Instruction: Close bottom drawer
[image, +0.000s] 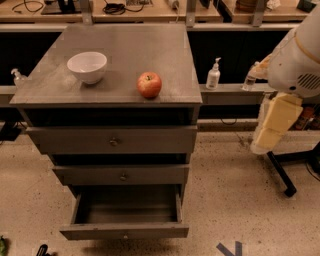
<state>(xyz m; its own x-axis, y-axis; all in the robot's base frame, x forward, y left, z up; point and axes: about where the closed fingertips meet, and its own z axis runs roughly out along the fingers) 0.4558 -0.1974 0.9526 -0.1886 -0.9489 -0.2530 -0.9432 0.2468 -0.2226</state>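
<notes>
Bottom drawer (125, 231) stands pulled out below the front edge of the desk (130, 42), lowest of three grey fronts. I see the gripper (274, 125) hanging well beyond the desk's right edge, touching nothing; it is open. An apple (149, 84) sits near the front edge, a white bowl (87, 66) toward the left edge.

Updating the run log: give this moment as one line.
bottom drawer: open | end effector: right of cabinet, not touching drawer | task: not done
</notes>
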